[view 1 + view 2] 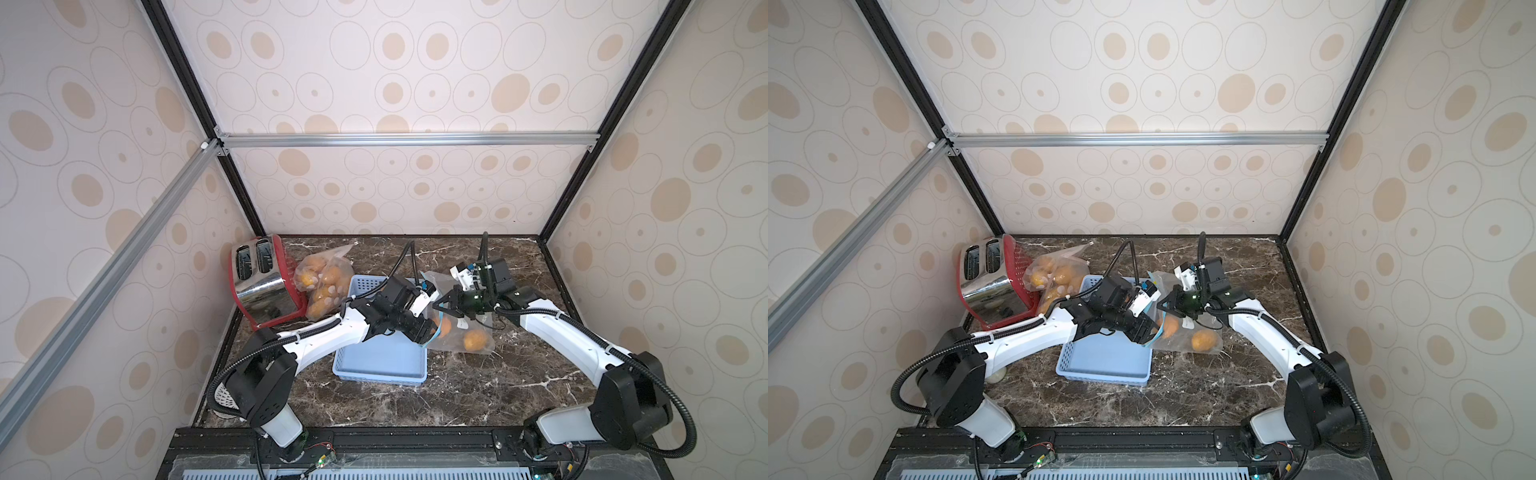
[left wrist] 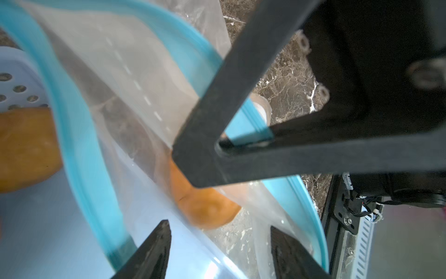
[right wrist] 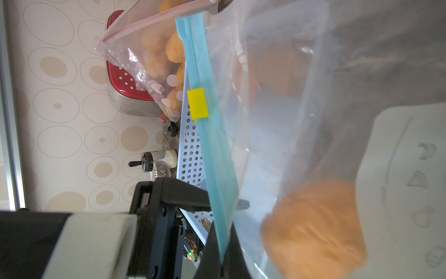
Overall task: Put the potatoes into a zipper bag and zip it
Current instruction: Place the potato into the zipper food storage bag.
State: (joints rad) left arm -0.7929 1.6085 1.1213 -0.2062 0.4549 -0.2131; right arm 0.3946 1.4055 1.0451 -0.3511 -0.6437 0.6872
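While the right end effector (image 1: 436, 306) pinches the blue zipper strip (image 3: 210, 149) of a clear plastic zipper bag (image 1: 436, 282), jaws pressed together on the strip, the bag sits just right of centre on the dark marbled surface (image 1: 457, 390), touching the right edge of a light blue perforated plastic basket (image 1: 382, 361). Two orange-tan oval potatoes (image 1: 475, 340) show through the bag's film in both top views, near its lower end. Yellow slider (image 3: 198, 105) sits partway along the strip; the bag mouth gapes in the left wrist view. Left end effector (image 2: 219, 229) is at that mouth, over the basket's right rim, jaws spread. Another orange potato (image 2: 24, 145) shows at the left edge of the left wrist view by the basket's holed wall; cannot tell if it is inside the bag. Upper left of the surface: a second clear bag with pink zip (image 1: 324, 278), full of potatoes, leans on a red and chrome toaster (image 1: 262, 282).
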